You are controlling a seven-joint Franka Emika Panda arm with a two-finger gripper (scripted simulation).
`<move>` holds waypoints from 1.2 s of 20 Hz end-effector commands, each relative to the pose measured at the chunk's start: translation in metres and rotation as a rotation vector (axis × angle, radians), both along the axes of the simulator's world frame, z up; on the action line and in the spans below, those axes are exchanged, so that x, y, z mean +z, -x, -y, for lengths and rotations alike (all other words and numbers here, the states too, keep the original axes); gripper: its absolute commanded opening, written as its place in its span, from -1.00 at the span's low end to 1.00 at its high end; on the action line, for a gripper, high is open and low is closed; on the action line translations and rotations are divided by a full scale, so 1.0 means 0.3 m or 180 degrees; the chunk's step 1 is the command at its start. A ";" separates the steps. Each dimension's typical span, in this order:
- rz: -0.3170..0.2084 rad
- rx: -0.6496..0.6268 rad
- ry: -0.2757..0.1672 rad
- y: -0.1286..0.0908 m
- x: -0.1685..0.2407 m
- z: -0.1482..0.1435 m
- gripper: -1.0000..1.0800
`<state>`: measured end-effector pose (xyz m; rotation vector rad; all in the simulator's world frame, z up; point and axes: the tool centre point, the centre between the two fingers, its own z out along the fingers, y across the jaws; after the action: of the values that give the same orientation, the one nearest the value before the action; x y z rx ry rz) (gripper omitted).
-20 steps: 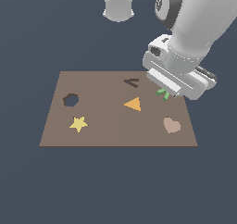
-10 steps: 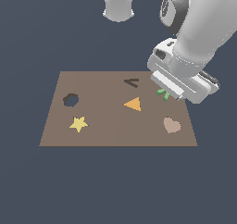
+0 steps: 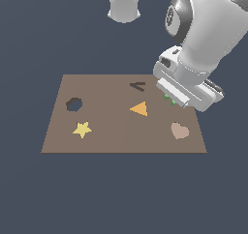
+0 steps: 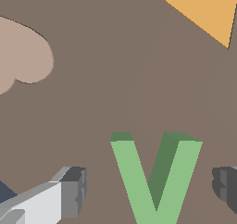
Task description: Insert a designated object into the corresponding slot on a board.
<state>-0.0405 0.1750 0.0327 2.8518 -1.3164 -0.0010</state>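
Observation:
The green V-shaped piece lies flat on the brown board, near the edge at the exterior view's right. In the exterior view only a bit of the green piece shows under the hand. My gripper is open and straddles the piece, with a gap between each of the fingertips and the green arms. The dark V-shaped slot sits near the board's far edge, to the exterior view's left of the gripper, with nothing in it.
On the board lie an orange triangle, a pinkish heart, a yellow star and a dark octagonal hole. The robot's base stands beyond the board's far edge.
The hand has come down a little toward the board over the green piece. The piece itself has not moved.

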 end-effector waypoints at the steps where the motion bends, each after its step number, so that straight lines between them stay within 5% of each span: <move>1: 0.0002 -0.0001 -0.0001 -0.001 -0.009 -0.001 0.92; 2: 0.0002 -0.0001 -0.0001 -0.001 -0.009 -0.001 -1.00; 24: 0.0001 0.0120 -0.0001 0.008 0.002 0.000 -1.00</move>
<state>-0.0421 0.1749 0.0332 2.8685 -1.2801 -0.0008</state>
